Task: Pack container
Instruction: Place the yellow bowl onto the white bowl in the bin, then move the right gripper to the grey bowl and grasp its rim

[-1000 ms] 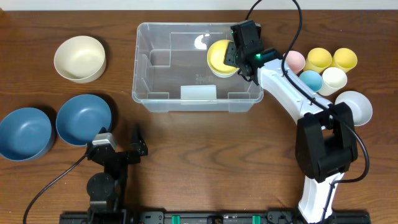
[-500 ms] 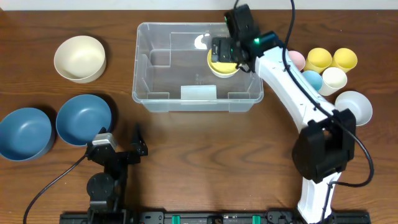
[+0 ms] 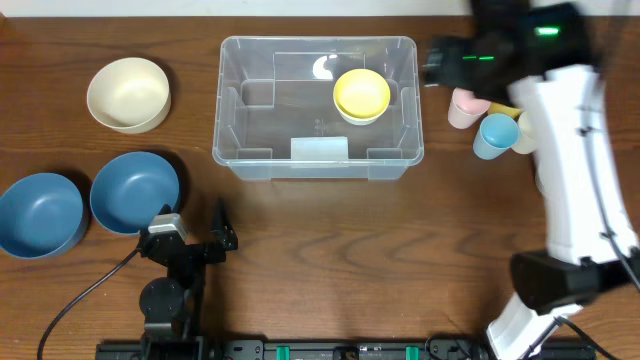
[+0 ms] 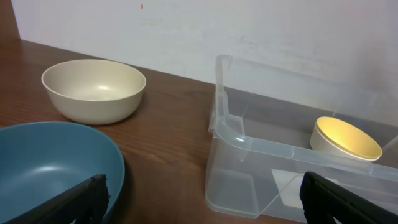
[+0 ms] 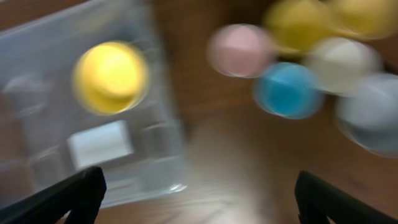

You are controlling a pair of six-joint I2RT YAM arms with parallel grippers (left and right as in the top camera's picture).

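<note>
Container is sitting on the desk, far centre, with a yellow bowl resting inside by its right wall. Right fingers are hanging spread, empty, in a blurred view. Left fingers are sitting spread too, gripping nothing.

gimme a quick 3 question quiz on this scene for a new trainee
1. True or false: the yellow bowl sits inside the container.
2. How many blue bowls stand left of the container?
3. The right gripper is: A) shut on the yellow bowl, B) open and empty, C) shut on the container's rim.
Key: 1 true; 2 two; 3 B.
</note>
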